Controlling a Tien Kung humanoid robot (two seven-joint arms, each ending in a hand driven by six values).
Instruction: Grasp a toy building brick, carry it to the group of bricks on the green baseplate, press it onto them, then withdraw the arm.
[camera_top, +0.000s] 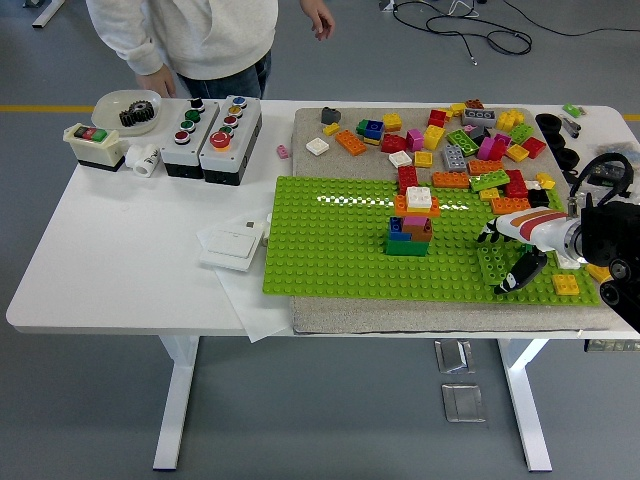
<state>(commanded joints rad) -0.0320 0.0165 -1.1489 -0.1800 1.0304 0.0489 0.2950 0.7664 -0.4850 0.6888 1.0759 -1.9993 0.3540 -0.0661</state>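
Observation:
The green baseplate (330, 250) lies on a grey mat. A small stack of bricks (409, 236) in blue, green, pink and orange stands near its middle, with a white brick on an orange one (417, 201) just behind it. My right hand (494, 260) comes in from the right edge and hovers low over the baseplate's right end. Its black fingers (521, 274) are spread to either side of a dark green brick (494, 258) on the plate and hold nothing. The left arm is out of view.
Many loose bricks (470, 150) lie on the mat behind the baseplate. A yellow brick (566, 284) sits by my hand. Button boxes (212, 138), a bowl (128, 108) and a white switch plate (232, 243) are on the left. A person (190, 35) stands at the far side.

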